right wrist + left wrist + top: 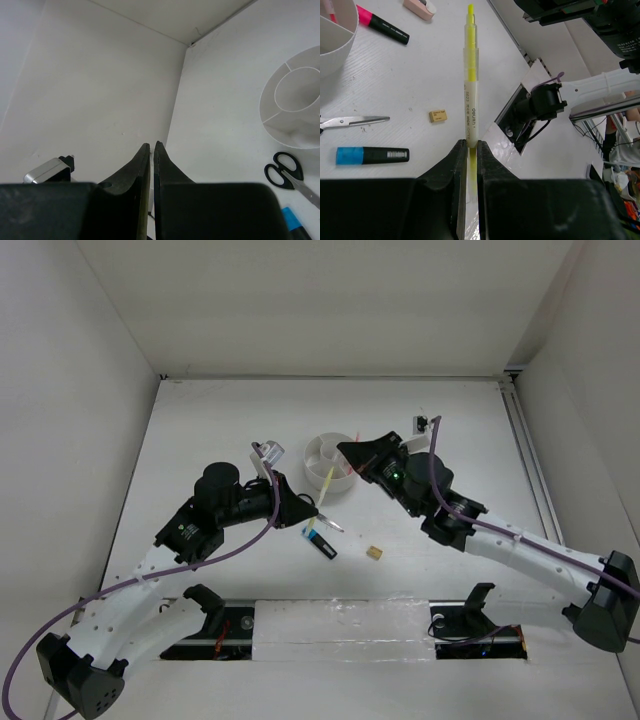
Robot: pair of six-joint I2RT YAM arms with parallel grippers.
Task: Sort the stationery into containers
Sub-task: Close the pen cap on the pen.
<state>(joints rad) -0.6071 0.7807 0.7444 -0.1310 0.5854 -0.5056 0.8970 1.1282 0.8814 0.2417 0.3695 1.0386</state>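
My left gripper (300, 512) is shut on a pale yellow highlighter pen (326, 488) and holds it above the table, its tip toward the white divided tub (322, 452). In the left wrist view the pen (470, 75) sticks straight out of the gripper (468, 145). Below it lie black-handled scissors (355, 120), a blue-and-black highlighter (372, 155), a tan eraser (437, 116), a pink-and-black highlighter (382, 24) and a pinkish eraser (420, 7). My right gripper (346, 452) hangs over the tub's right rim, shut with nothing seen in it (151, 146).
The tub (295, 100), the scissors' handles (284, 170) and the blue highlighter (295, 222) show in the right wrist view. The blue highlighter (320, 543) and tan eraser (374, 553) lie in front of the tub. The small black-and-white item (422, 422) at the back right is my right arm's wrist camera.
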